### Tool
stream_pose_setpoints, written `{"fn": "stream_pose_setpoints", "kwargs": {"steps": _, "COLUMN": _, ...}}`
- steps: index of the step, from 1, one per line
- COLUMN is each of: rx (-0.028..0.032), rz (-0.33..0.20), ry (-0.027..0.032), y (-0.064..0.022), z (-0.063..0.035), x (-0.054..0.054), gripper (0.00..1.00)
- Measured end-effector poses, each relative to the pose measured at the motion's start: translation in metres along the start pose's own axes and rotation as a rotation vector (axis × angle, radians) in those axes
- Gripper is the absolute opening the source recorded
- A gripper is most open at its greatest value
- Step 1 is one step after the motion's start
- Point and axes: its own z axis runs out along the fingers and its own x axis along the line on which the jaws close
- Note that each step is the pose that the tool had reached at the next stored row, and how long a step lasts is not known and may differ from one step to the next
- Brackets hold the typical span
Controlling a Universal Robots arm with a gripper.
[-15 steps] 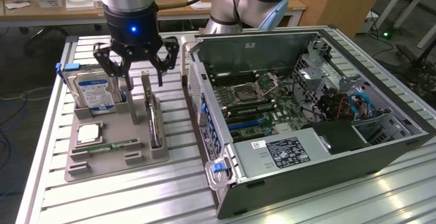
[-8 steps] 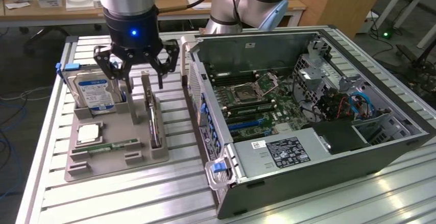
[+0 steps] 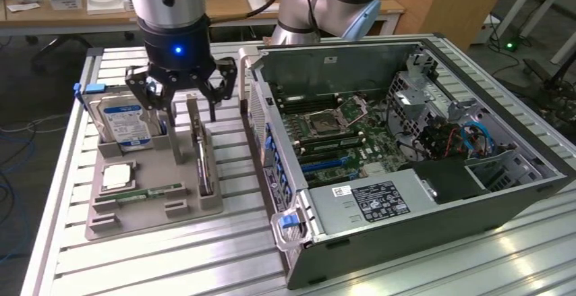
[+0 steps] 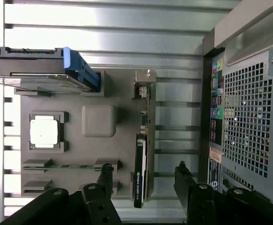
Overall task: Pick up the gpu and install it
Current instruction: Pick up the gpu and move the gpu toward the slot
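**While the gripper (image 3: pixel 187 110) hangs spread, the gpu (image 4: pixel 140 173) stands untouched**

The gripper, empty, is over the gpu, which stands on edge in the tray (image 3: pixel 153 208), beside the open case (image 3: pixel 504 195). I judge this to be the approach to picking. A grasp calls for a square hold on both its flat faces.

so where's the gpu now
At the exterior view's left, the gpu stands on edge in the grey tray, between the hard drive and the computer case, below the open gripper.
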Motion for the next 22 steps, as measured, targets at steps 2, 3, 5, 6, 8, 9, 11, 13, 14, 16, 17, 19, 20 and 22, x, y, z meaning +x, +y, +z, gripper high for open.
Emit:
{"fn": "stream_pose_setpoints", "kwargs": {"steps": 2, "rx": -0.0003, "rz": 0.000, "ry": -0.0001, "y": -0.0002, "z": 0.0032, "x": 0.000, "gripper": 0.65}}
{"fn": "stream_pose_setpoints", "kwargs": {"steps": 3, "rx": -0.0002, "rz": 0.000, "ry": 0.0000, "y": -0.0003, "z": 0.0044, "x": 0.000, "gripper": 0.65}}
{"fn": "stream_pose_setpoints", "kwargs": {"steps": 5, "rx": -0.0002, "rz": 0.000, "ry": 0.0001, "y": -0.0004, "z": 0.0066, "x": 0.000, "gripper": 0.65}}
{"fn": "stream_pose_setpoints", "kwargs": {"steps": 6, "rx": -0.0002, "rz": 0.000, "ry": 0.0000, "y": -0.0004, "z": 0.0077, "x": 0.000, "gripper": 0.65}}
{"fn": "stream_pose_setpoints", "kwargs": {"steps": 8, "rx": -0.0002, "rz": 0.000, "ry": 0.0000, "y": -0.0005, "z": 0.0095, "x": 0.000, "gripper": 0.65}}
{"fn": "stream_pose_setpoints", "kwargs": {"steps": 9, "rx": -0.0002, "rz": 0.000, "ry": 0.0000, "y": -0.0006, "z": 0.0103, "x": 0.000, "gripper": 0.65}}
{"fn": "stream_pose_setpoints", "kwargs": {"steps": 11, "rx": -0.0002, "rz": 0.000, "ry": 0.0000, "y": -0.0006, "z": 0.0119, "x": 0.000, "gripper": 0.65}}
{"fn": "stream_pose_setpoints", "kwargs": {"steps": 13, "rx": -0.0003, "rz": 0.000, "ry": 0.0000, "y": -0.0007, "z": 0.0133, "x": 0.000, "gripper": 0.65}}
{"fn": "stream_pose_setpoints", "kwargs": {"steps": 14, "rx": -0.0002, "rz": 0.000, "ry": -0.0001, "y": -0.0008, "z": 0.0140, "x": 0.000, "gripper": 0.65}}
{"fn": "stream_pose_setpoints", "kwargs": {"steps": 16, "rx": -0.0002, "rz": 0.000, "ry": 0.0001, "y": -0.0017, "z": 0.0150, "x": 0.000, "gripper": 0.65}}
{"fn": "stream_pose_setpoints", "kwargs": {"steps": 17, "rx": -0.0003, "rz": 0.000, "ry": 0.0001, "y": -0.0029, "z": 0.0156, "x": 0.000, "gripper": 0.65}}
{"fn": "stream_pose_setpoints", "kwargs": {"steps": 19, "rx": -0.0005, "rz": 0.000, "ry": 0.0000, "y": -0.0053, "z": 0.0168, "x": 0.000, "gripper": 0.65}}
{"fn": "stream_pose_setpoints", "kwargs": {"steps": 20, "rx": -0.0005, "rz": 0.000, "ry": 0.0000, "y": -0.0063, "z": 0.0173, "x": 0.000, "gripper": 0.65}}
{"fn": "stream_pose_setpoints", "kwargs": {"steps": 22, "rx": -0.0006, "rz": 0.000, "ry": 0.0000, "y": -0.0083, "z": 0.0184, "x": 0.000, "gripper": 0.65}}
